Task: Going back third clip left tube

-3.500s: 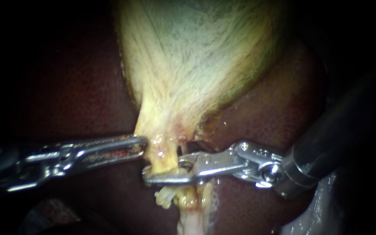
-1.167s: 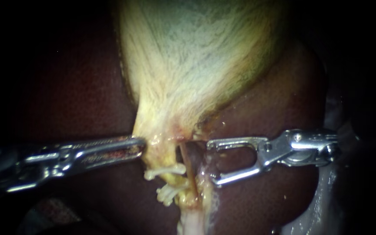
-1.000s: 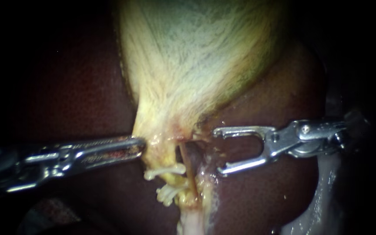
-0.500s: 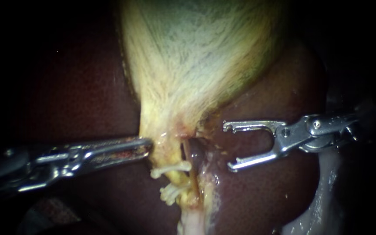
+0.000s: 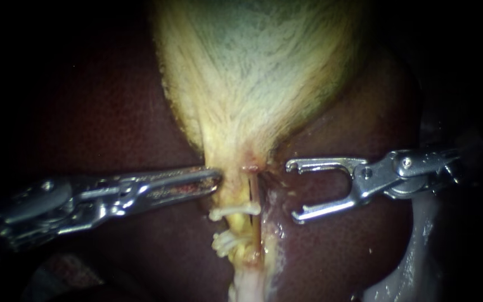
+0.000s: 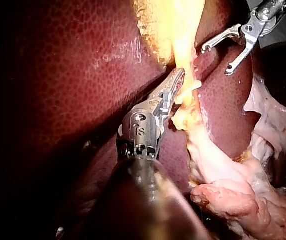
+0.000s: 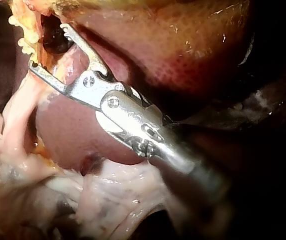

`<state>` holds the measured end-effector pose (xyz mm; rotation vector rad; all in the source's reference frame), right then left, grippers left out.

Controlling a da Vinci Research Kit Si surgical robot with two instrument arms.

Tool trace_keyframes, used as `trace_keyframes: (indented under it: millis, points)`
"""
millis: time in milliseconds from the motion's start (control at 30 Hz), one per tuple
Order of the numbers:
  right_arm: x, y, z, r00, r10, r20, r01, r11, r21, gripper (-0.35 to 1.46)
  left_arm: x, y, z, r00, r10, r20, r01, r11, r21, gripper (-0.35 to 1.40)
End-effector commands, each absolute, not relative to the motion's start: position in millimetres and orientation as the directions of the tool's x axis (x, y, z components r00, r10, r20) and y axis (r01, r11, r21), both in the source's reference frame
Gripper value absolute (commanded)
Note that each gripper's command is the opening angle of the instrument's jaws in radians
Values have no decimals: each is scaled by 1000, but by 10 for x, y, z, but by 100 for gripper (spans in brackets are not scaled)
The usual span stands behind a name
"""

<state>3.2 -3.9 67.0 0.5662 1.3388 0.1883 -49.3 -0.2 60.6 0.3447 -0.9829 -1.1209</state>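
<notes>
Liver (image 5: 102, 112) behind; clips (image 5: 235, 211) on tube (image 5: 231, 196) beside right instrument (image 5: 292, 190), end effector spread.

Bright centre, deep shadow all around

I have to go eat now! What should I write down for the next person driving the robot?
The left instrument: jaws look shut on the gallbladder at its narrow end.
The right instrument: jaws open and empty, beside the tube, not touching it.
Done: a white clip crosses the tube, with a white cluster just below it; I cannot count the clips there.
Left: probably only to draw the right instrument clear, with the left grip kept on.
</notes>
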Motion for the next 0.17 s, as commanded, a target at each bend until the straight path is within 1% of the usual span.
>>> trace_keyframes:
  millis: [33,167]
  points:
    - [32,-38,670,238,444,-864,188,852,489,60,-493,-2,606,92,-871,482,593,436,676,-35]
    - [32,-38,670,239,443,-864,188,852,489,60,-493,-2,606,92,-871,482,593,436,676,-35]
